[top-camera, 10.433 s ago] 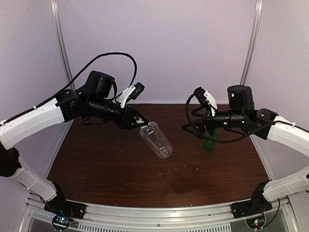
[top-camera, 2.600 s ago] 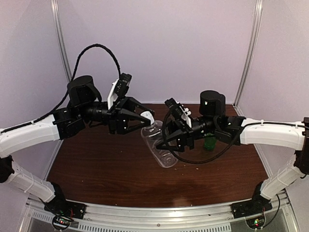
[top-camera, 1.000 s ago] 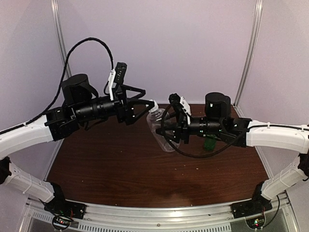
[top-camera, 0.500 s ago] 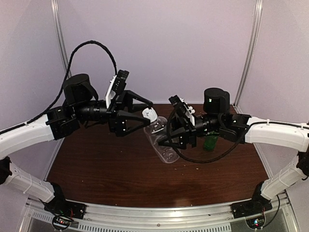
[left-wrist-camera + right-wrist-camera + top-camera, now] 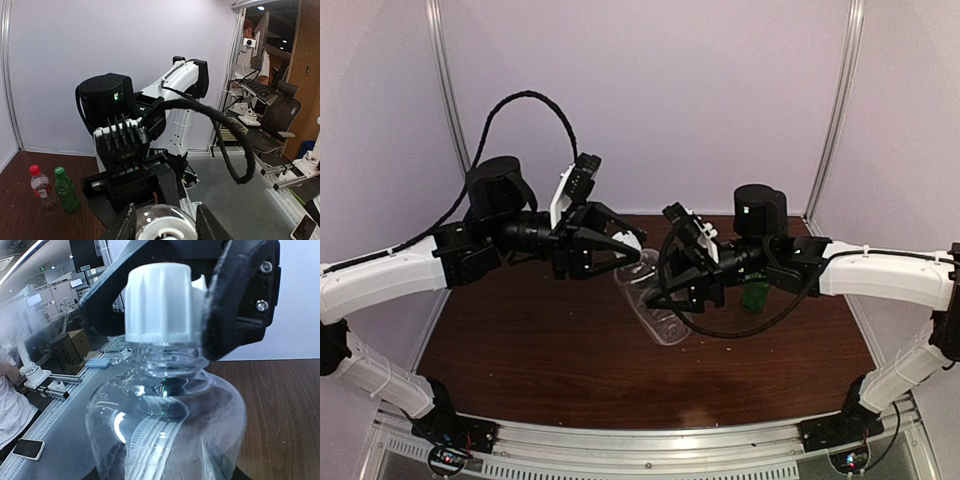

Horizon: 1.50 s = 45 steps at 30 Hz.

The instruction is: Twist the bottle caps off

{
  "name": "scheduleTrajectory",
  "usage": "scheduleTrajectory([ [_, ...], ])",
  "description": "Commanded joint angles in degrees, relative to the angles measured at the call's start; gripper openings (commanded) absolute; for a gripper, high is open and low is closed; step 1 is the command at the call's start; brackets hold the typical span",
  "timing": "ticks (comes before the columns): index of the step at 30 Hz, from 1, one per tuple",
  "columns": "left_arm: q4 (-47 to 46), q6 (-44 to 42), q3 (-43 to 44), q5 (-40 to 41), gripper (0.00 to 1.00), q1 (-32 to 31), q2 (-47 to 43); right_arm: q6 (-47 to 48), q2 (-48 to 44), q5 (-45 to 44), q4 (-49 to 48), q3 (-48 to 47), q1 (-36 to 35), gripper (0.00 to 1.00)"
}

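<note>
Together, two white-and-black robot arms meet over a dark brown wooden surface [image 5: 540,360], sharing one clear unlabelled plastic bottle [image 5: 165,425]. The right arm's fingers [image 5: 670,288] are clamped on the bottle's body and hold it tilted, neck up toward the left arm and base down toward the near edge; whether the base touches the wood cannot be told. The left arm's fingers [image 5: 239,305] are drawn in narrow on the tall white ribbed plastic screw cap [image 5: 159,302], one black finger against each side, with the cap seated on the bottle's neck. From the right wrist, the cap and the bottle's shoulder fill the view, framed by the left arm's fingers. Well apart from the pair, on the right side of the surface, a dark green plastic bottle [image 5: 66,192] with a small green cap [image 5: 59,171] stands upright just beside a smaller clear bottle with a red label [image 5: 42,190] and a small red cap [image 5: 33,170]; both caps are on. From above, only the green bottle shows, behind the right arm.
</note>
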State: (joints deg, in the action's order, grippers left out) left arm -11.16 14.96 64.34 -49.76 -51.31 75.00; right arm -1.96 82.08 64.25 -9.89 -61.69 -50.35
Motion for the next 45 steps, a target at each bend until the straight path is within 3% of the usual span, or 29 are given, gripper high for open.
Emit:
scheduleTrajectory([
  [1, -3.58, 1.00, 0.92, -1.62, 0.39, 0.48, 0.70, -0.58, -0.14, 0.42, -1.89, -1.46, 0.25, 0.47],
  [6, -4.37, 3.39, 1.21, 1.60, 0.24, 0.51, 0.69, 0.92, -1.05, -5.89, 0.71, -1.58, 0.32, 0.46],
  [10, -5.43, 8.43, 1.10, 10.88, 0.18, 0.27, 0.50, 1.17, -1.81, -15.33, 1.71, -0.83, 0.32, 0.47],
  [17, -0.24, 18.20, 1.69, 38.92, 0.19, -2.26, 1.11, 1.17, -1.82, -34.39, -2.69, 2.23, 0.17, 0.47],
  [22, 3.38, 20.32, 3.74, 46.55, 0.26, -2.47, 4.20, 2.75, -0.96, -41.69, -5.53, 4.04, 0.04, 0.47],
  [28, 1.45, 19.91, 3.69, 45.69, 0.35, -2.46, 4.98, 3.10, -1.30, -42.31, -5.93, 4.88, -0.13, 0.47],
  [33, -1.00, 16.43, 2.86, 41.15, 0.58, -2.12, 4.35, 3.36, -1.94, -38.83, -5.56, 5.39, -0.19, 0.47],
  [38, -1.73, 14.39, 1.29, 32.66, 0.75, 0.65, 2.85, 4.14, -3.42, -33.42, -4.92, 5.90, -0.06, 0.48],
  [45, -3.50, 10.98, -1.31, 15.54, 0.89, 5.59, -0.42, 5.56, -4.90, -25.02, -2.14, 5.30, 0.33, 0.50],
])
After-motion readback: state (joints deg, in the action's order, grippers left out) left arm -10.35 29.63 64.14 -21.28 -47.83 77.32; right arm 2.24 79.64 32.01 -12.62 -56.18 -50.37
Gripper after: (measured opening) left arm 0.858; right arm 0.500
